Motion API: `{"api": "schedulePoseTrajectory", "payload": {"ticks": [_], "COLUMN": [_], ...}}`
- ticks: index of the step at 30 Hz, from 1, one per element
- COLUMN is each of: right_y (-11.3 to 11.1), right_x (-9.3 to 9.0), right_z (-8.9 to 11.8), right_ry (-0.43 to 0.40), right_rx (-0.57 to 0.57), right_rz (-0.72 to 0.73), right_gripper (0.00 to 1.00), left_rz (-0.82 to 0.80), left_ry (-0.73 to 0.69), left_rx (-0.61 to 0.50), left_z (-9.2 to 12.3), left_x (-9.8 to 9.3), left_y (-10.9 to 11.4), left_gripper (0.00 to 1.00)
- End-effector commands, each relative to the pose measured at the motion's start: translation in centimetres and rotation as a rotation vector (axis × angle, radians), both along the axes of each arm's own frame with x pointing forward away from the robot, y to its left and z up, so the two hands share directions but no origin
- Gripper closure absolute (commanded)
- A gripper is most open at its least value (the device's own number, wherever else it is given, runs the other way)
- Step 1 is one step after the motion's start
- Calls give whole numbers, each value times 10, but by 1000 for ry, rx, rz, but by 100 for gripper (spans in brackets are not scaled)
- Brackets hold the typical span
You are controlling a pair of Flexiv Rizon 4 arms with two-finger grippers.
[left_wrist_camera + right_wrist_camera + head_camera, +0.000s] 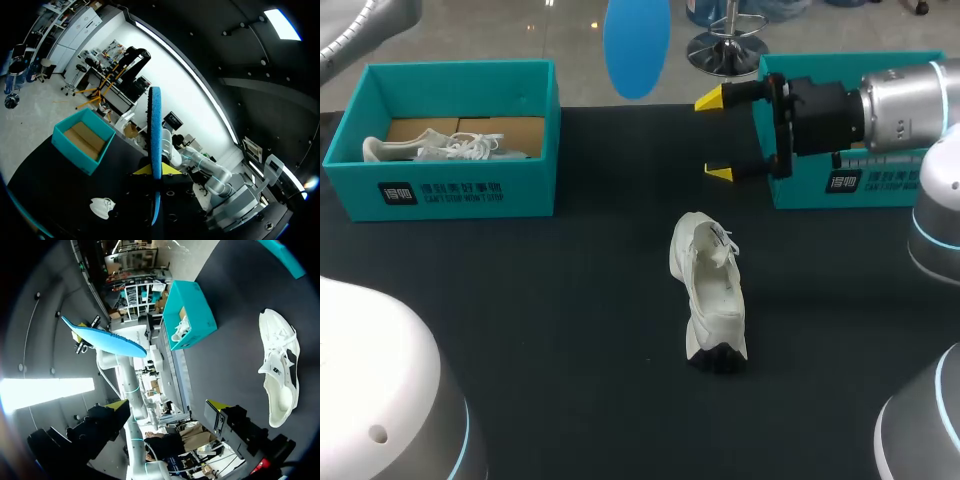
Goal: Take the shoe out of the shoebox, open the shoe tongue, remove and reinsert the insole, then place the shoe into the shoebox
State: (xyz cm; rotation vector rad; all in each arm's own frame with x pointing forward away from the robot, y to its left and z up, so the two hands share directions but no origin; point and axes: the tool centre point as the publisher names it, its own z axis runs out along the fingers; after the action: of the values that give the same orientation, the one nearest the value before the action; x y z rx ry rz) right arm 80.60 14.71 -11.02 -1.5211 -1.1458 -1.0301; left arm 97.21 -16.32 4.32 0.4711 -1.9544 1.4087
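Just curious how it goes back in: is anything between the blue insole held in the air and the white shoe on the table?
Nothing visible does. The blue insole hangs above the table's far edge; the white shoe lies nearer, opening up; the open right gripper hovers off to one side.

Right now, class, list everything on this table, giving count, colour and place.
table: 1, black, under everything
boxes: 2, teal, far side; left box, right box behind the right arm
shoes: 2, white; loose shoe mid-table, boxed shoe in left box
cardboard: brown, in left box
insole: 1, blue, held up over the far side
left gripper: yellow tips, shut on insole
right gripper: yellow tips, open, before right box
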Motion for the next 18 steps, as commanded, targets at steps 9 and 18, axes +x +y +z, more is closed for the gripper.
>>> {"api": "schedulePoseTrajectory", "payload": {"ticks": [9,18], "right_y": [25,23], "right_x": [9,14], "right_z": [-5,0], "right_ry": [35,-1], "right_rx": [68,101], "right_rz": [-34,-74], "right_gripper": [0,0], "left_rz": [-1,-1], "left_ry": [0,0], "left_rx": [0,0], "left_z": [0,0], "left_x": [0,0], "left_y": [0,0], "left_gripper": [100,100]}}
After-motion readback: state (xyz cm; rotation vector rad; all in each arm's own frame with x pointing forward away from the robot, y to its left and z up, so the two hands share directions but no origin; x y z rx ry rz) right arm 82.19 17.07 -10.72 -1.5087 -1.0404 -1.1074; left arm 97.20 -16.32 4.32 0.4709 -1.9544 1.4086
